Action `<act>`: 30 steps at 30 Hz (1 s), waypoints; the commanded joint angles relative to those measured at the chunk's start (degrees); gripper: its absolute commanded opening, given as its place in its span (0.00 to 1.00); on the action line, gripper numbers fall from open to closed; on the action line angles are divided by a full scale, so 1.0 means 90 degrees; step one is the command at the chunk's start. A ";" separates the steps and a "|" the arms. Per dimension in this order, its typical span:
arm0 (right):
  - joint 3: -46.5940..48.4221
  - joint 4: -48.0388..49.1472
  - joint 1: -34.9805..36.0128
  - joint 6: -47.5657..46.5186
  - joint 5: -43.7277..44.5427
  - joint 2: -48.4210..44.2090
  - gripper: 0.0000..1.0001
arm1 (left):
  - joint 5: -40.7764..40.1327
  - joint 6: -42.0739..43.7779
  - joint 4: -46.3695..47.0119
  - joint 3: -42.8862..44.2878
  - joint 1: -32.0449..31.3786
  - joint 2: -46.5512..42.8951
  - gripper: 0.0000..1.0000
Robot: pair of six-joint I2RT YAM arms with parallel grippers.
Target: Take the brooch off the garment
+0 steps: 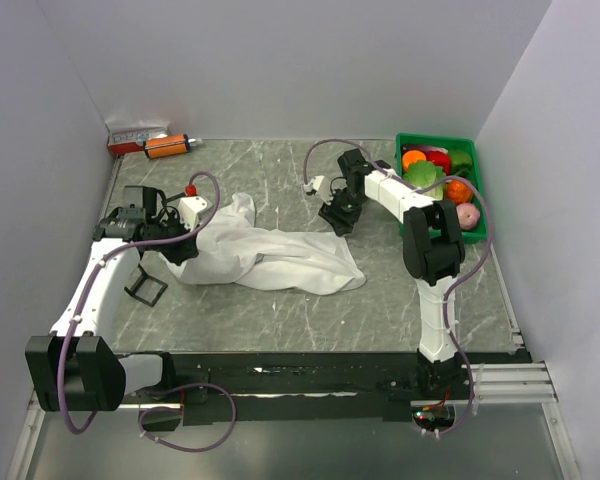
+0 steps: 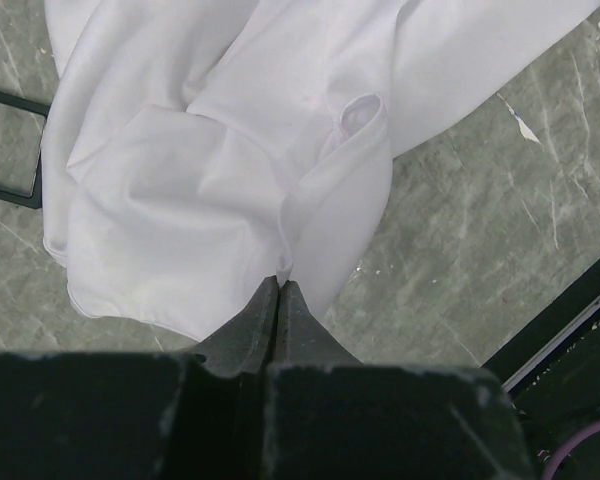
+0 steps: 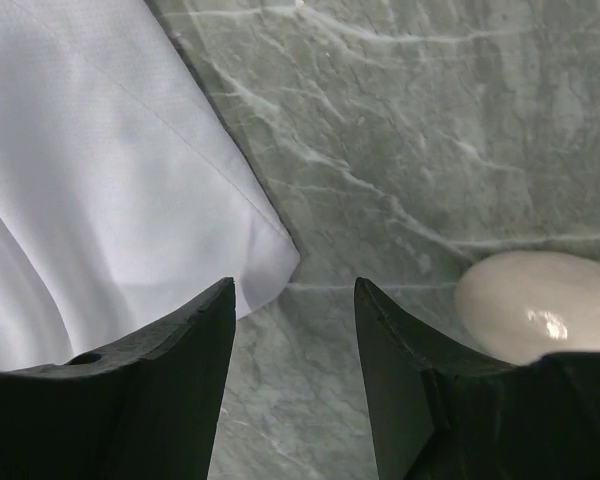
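Saw a large white cloth T-shirt [image 1: 265, 255] lying crumpled on the grey marbled table [image 1: 280, 310], from the middle left to the centre of the top view. Found the left claw [image 1: 177, 248] at the left end of the T-shirt, closed, with the tips pressed together on a fold of the cloth in the lower middle of the left wrist view. Found the right claw [image 3: 295, 290] open, with nothing between the jaws, over bare table just beside a hem corner of the T-shirt. Could not make out the small round dark-blue brooch in any view. Noticed only a small round bulge [image 2: 361, 112] in the cloth, upper middle of the left wrist view; could not tell whether brooch or simple fold. Noticed also a pale glossy rounded thing [image 3: 535, 305] at the right edge of the right wrist view.
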 commanded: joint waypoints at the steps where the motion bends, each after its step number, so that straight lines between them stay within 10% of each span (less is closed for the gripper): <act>1: 0.0419 -0.0247 0.0159 -0.0303 0.0076 0.0230 0.57 | 0.0060 -0.0149 0.0188 0.0190 -0.0019 0.0006 0.01; 9: 0.0652 -0.0452 0.0227 -0.0225 0.0243 0.0552 0.41 | -0.0028 -0.0110 0.0237 0.0346 -0.0019 0.0220 0.01; 15: 0.0838 -0.0374 0.0101 0.0116 0.0195 0.0116 0.01 | -0.0057 -0.0159 0.0363 0.0696 -0.0009 0.0406 0.01; 30: 0.1736 0.2778 -0.0915 0.2294 0.0946 -0.2933 0.00 | -0.0711 -0.1672 0.2070 0.5294 0.0050 0.1724 0.01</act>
